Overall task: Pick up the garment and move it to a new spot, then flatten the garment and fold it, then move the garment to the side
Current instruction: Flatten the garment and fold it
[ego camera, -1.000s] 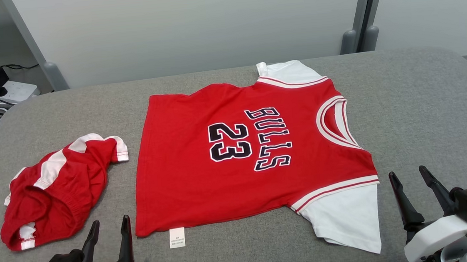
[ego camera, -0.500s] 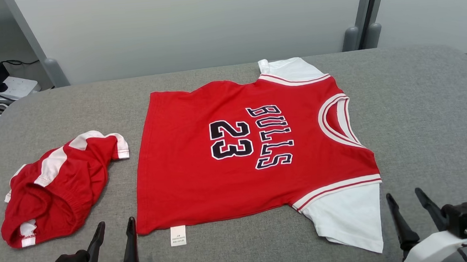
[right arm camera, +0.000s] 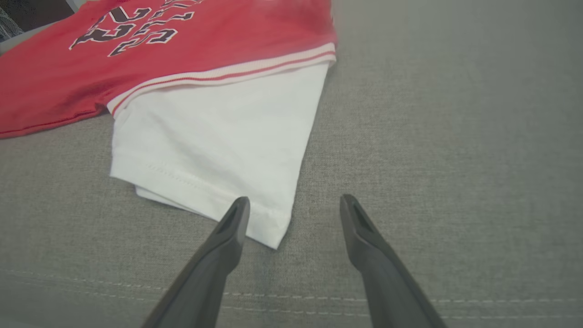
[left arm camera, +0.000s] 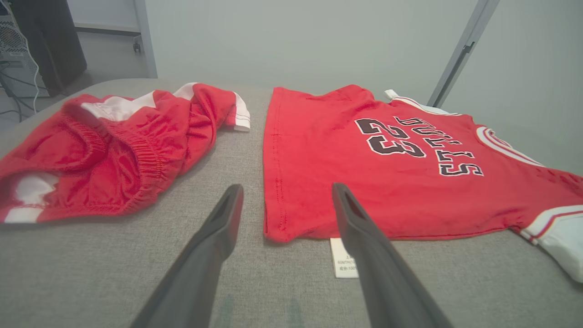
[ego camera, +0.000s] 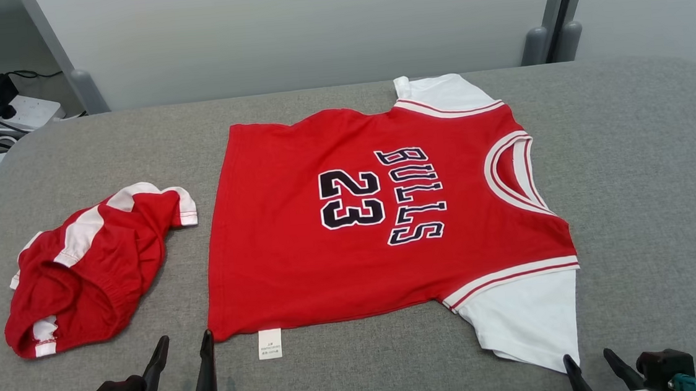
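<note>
Head view: we see the red "BULLS 23" jersey [ego camera: 387, 217] spread flat, print upward, at the middle of the grey fabric-covered worktop [ego camera: 644, 166], collar to the right. A crumpled pair of red-and-white shorts [ego camera: 92, 265] lies just beside its hem on the left. Both garments rest loose on the worktop itself, not in any container. The left claw [ego camera: 185, 339] stands wide and empty just short of the near hem. The right claw [ego camera: 587, 357], equally wide and empty, sits at the lower edge just below the near sleeve. We judge flattening done and folding yet to begin. Left wrist view: the spread fingers bracket the hem corner [left arm camera: 278, 232], with the white care label [left arm camera: 345, 259] partly behind the right-hand finger. A pinch here could catch the label alone, or only the upper cloth layer, so the jersey would open or skew as it lifts. The shorts are close enough to be dragged by a sideways sweep. Right wrist view: the white sleeve [right arm camera: 214, 150] ends at a point between the fingers, nearer the left-hand one. Closing on that tip alone could tug the sleeve and wrinkle the flattened body.
</note>
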You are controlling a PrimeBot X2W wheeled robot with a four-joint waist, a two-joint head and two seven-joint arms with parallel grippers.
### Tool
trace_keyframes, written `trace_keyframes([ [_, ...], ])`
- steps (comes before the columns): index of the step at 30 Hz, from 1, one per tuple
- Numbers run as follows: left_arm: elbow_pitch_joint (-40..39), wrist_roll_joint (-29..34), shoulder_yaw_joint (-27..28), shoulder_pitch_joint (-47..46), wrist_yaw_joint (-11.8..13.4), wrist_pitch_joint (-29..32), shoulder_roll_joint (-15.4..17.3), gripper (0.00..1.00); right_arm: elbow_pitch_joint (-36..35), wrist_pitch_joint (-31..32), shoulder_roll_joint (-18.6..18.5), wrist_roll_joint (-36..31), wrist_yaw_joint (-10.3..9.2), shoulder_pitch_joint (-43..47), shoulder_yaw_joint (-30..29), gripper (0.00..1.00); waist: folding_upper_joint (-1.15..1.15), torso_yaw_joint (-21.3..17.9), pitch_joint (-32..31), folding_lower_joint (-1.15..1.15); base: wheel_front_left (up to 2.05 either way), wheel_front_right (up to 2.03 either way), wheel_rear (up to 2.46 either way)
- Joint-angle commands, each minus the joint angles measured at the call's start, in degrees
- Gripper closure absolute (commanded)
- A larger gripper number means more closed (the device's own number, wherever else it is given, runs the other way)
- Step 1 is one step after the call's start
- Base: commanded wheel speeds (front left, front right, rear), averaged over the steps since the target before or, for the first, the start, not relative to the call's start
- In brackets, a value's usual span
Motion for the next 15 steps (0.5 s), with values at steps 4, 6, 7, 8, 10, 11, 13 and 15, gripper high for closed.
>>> trace_keyframes([
  [4, -0.82, 0.14, 1.18, -2.35, -0.07, -0.75, 0.42, 0.00, 1.44, -0.77, -0.06, 2.90, 0.24, -2.90, 2.96, 0.00, 0.00, 0.54, 0.60, 0.00, 0.00, 0.00, 0.00],
  [6, -0.70, 0.12, 1.03, -2.52, -0.09, -0.76, 0.42, 0.00, 2.66, -0.77, 0.11, 4.84, 0.24, -3.62, 3.84, 0.00, 0.00, 0.82, 0.86, 0.00, 0.00, 0.00, 0.00],
  [7, -0.67, 0.13, 0.97, -2.57, -0.10, -0.76, 0.42, 0.00, 3.32, -0.77, 0.20, 5.42, 0.24, -3.82, 4.43, 0.00, 0.00, 0.93, 0.93, 0.00, 0.00, 0.00, 0.00],
  [8, -0.63, 0.11, 0.93, -2.62, -0.11, -0.76, 0.42, 0.00, 3.94, -0.64, 0.40, 6.28, 0.24, -4.01, 4.95, 0.00, 0.00, 1.03, 0.99, 0.00, 0.00, 0.00, 0.00],
  [10, -0.59, 0.07, 0.83, -2.74, -0.11, -0.76, 0.42, 0.00, 5.39, 0.09, 0.42, 7.64, 0.24, -4.42, 6.09, 0.00, 0.00, 1.26, 1.14, 0.00, 0.00, 0.00, 0.00],
  [11, -0.58, 0.05, 0.76, -2.80, -0.12, -0.76, 0.42, 0.00, 5.89, 0.21, 0.37, 8.16, 0.24, -4.67, 6.76, 0.00, 0.00, 1.37, 1.22, 0.00, 0.00, 0.00, 0.00],
  [13, -0.57, 0.03, 0.69, -2.87, -0.11, -0.76, 0.42, 0.00, 6.30, 0.21, 0.45, 8.95, 0.24, -4.89, 7.16, 0.00, 0.00, 1.48, 1.32, 0.00, 0.00, 0.00, 0.00],
  [15, -0.61, -0.01, 0.63, -3.01, -0.11, -0.76, 0.42, 0.00, 7.03, 0.30, 0.37, 9.92, 0.24, -5.35, 8.24, 0.04, 0.00, 1.69, 1.51, 0.00, 0.00, 0.00, 0.00],
])
